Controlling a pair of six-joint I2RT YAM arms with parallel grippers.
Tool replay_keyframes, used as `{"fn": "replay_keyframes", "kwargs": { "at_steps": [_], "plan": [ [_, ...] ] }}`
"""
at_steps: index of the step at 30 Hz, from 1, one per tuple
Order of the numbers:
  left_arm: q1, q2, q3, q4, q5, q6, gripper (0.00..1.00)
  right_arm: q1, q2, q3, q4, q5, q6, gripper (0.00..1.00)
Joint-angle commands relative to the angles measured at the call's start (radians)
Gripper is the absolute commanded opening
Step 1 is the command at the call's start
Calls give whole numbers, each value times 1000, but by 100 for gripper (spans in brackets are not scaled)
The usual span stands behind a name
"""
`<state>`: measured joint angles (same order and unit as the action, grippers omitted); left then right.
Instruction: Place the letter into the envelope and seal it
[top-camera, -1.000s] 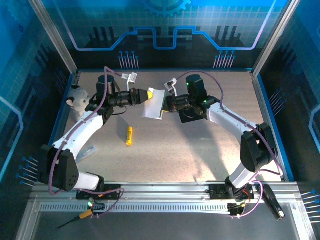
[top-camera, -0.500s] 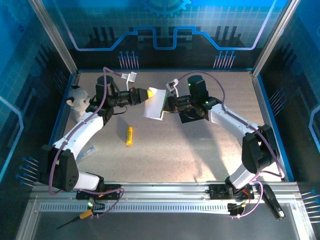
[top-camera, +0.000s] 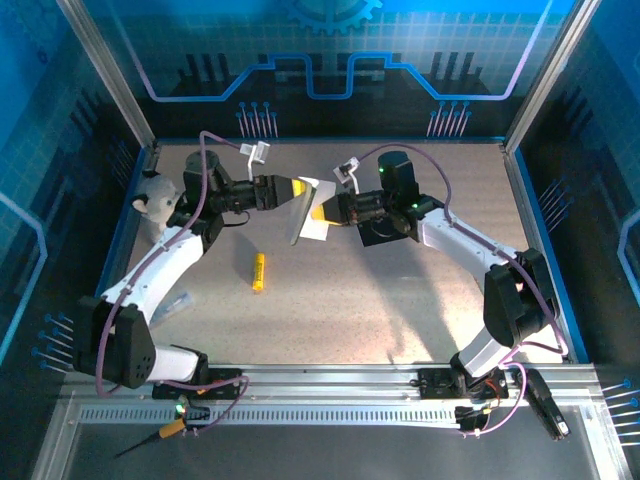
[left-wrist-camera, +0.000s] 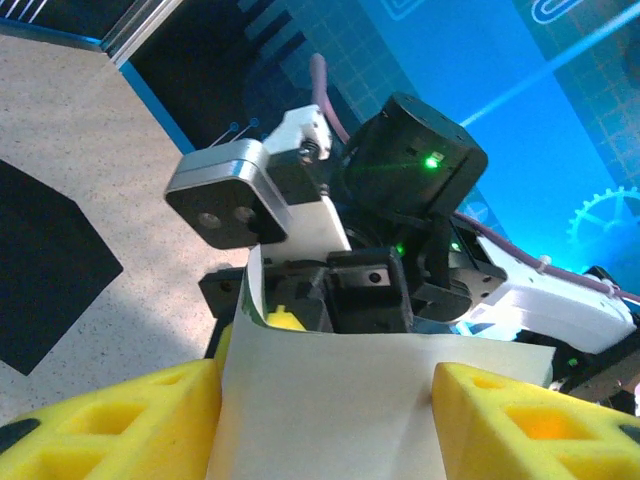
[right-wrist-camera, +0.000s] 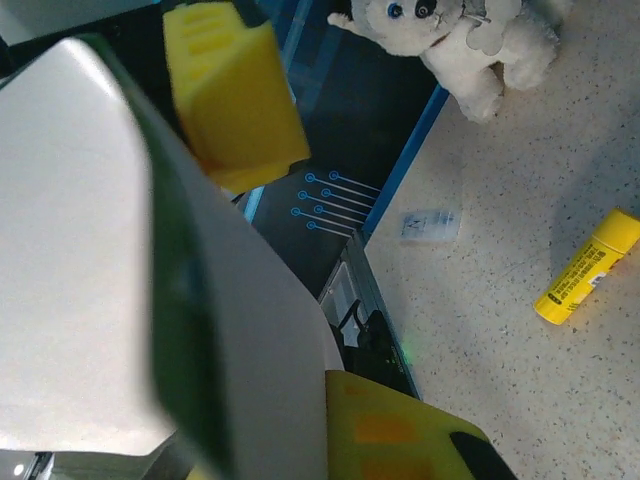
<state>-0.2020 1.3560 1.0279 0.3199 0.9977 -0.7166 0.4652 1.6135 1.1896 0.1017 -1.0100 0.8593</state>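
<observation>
The letter hangs in the air above the middle back of the table, bent and tilted on edge between the two arms. My left gripper stands open around it: in the left wrist view the white sheet spans the gap between the yellow fingers, its top corner curled to show the green border. My right gripper holds the sheet, and the curved, green-edged letter passes between its closed fingers. The black envelope lies flat on the table under the right arm, and it shows again at the left.
A yellow glue stick lies on the table left of centre, also seen as the glue stick from the right wrist. A plush toy sits at the left wall. A small clear packet lies near the left edge.
The letter has turned from facing the camera to nearly edge-on. The right gripper's yellow fingers now show at the sheet, and the left arm has pulled back a little to the left.
</observation>
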Motion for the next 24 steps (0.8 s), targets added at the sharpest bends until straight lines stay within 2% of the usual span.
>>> {"fn": "replay_keyframes", "kwargs": {
  "at_steps": [1,9,15,24],
  "plan": [
    [7,-19,15,0,51,30,54,-5,-18,-20,89,-33,53,4],
    [8,24,-5,54,42,8,45,26,5,-24,251,-62,169,4],
    [9,45,13,64,26,2,16,44,6,-34,230,-59,152,4],
    [33,49,11,94,4,-27,1,47,-19,-57,88,-33,47,7]
  ]
}}
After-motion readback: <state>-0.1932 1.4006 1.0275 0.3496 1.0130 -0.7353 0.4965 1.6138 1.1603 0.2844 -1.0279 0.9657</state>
